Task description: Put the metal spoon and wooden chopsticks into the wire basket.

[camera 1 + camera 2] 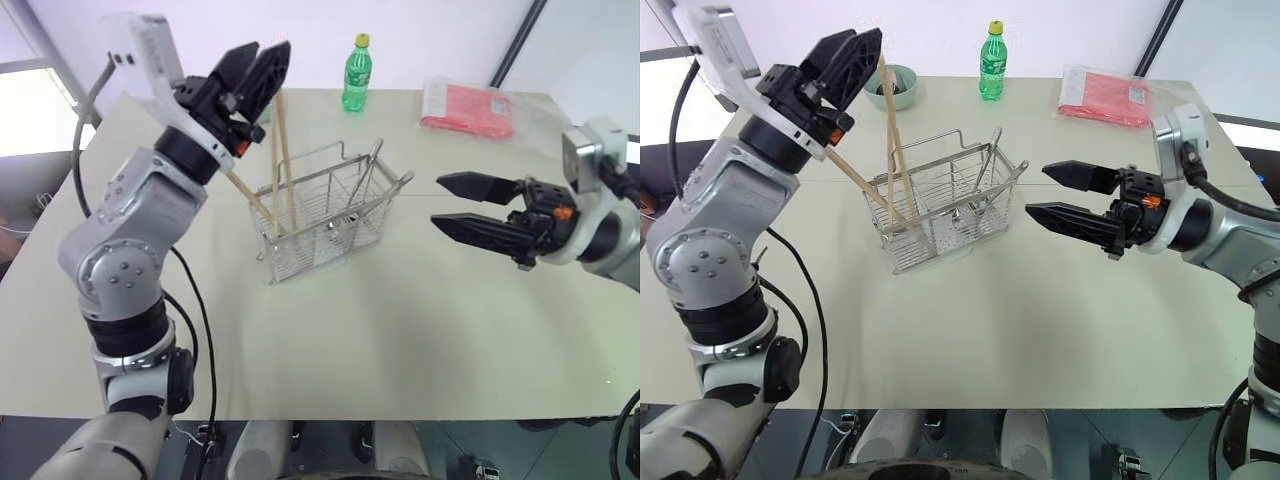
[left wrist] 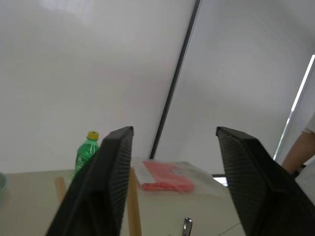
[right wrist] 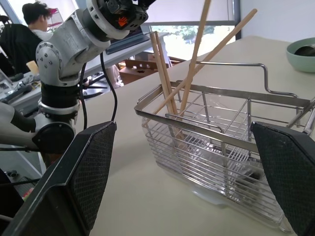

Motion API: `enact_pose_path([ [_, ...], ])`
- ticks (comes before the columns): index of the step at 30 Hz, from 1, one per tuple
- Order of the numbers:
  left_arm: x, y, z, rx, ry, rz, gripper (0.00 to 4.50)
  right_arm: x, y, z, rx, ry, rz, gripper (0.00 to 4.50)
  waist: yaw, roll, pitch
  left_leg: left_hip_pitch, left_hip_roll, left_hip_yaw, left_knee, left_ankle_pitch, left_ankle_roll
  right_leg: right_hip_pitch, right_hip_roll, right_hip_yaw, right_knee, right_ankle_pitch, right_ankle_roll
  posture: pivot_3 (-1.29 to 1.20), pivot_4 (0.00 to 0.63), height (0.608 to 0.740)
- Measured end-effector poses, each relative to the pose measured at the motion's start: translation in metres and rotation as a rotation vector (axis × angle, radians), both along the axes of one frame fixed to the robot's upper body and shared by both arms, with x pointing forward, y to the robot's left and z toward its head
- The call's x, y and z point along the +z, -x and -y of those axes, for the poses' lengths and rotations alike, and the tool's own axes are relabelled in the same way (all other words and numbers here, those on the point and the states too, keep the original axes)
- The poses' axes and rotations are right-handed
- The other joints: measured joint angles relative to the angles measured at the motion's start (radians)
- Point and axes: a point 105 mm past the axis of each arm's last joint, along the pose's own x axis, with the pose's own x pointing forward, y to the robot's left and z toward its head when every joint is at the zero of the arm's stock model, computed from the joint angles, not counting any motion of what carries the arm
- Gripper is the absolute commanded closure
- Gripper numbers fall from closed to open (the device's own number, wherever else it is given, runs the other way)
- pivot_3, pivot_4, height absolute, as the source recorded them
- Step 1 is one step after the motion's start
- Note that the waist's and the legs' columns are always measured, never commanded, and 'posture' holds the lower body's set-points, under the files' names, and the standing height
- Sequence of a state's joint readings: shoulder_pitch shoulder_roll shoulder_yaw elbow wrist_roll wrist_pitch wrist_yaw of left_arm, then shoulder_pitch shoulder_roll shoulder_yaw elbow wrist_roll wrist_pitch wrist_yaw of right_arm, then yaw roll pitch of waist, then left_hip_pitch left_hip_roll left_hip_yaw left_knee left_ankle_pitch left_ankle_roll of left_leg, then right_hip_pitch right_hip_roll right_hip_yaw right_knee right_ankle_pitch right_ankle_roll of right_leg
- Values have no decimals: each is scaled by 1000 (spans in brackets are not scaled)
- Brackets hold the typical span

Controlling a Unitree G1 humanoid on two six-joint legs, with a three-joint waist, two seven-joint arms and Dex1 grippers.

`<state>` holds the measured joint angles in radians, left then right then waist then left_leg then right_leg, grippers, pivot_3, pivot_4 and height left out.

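One pale table [image 1: 400, 330] bears a green bottle [image 1: 356, 73] before white walls.

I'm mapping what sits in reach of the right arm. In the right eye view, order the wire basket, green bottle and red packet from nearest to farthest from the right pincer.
From the right pincer:
1. Wire basket, just beyond its fingertips, mid-table.
2. Red packet, at the far edge on the right.
3. Green bottle, far edge, centre.
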<state>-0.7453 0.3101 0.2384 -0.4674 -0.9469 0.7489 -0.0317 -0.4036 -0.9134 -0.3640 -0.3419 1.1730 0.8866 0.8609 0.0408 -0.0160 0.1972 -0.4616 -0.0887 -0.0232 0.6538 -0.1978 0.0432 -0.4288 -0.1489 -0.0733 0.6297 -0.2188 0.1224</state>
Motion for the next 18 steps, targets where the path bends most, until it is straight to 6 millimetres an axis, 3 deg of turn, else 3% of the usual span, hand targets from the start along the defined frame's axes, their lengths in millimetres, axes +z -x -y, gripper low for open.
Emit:
enact_pose_path([
  [1, -1, 0, 0, 0, 6, -3, 38, 0, 0, 0, -1, -1, 0, 0, 0, 0, 0, 0, 0, 0, 0, 0, 0, 0, 0, 0, 0, 0, 0, 0, 150, 684],
  [6, 2, 0, -3, 16, 18, 4, 38, 0, 1, 0, 4, -6, -2, 0, 0, 0, 0, 0, 0, 0, 0, 0, 0, 0, 0, 0, 0, 0, 0, 0, 150, 684],
  [11, 33, 9, -16, 45, -76, 98, 38, 0, 1, 1, 7, -9, -5, 0, -1, 0, 0, 0, 0, 0, 0, 0, 0, 0, 1, -1, 0, 0, 0, 0, 150, 684],
  [14, 43, 13, -35, 42, -273, 98, 38, -1, -1, 5, 0, 4, -7, 0, -5, 1, 0, 1, 0, 0, -2, 0, 0, -2, 5, 0, 1, 0, 0, 0, 150, 684],
  [18, 43, 33, -59, -50, -537, 71, 38, -5, -4, 11, -6, 27, -5, 0, -5, 1, 0, 0, 2, 1, -4, 0, 0, -4, 8, 3, 0, -1, -1, 0, 150, 684],
])
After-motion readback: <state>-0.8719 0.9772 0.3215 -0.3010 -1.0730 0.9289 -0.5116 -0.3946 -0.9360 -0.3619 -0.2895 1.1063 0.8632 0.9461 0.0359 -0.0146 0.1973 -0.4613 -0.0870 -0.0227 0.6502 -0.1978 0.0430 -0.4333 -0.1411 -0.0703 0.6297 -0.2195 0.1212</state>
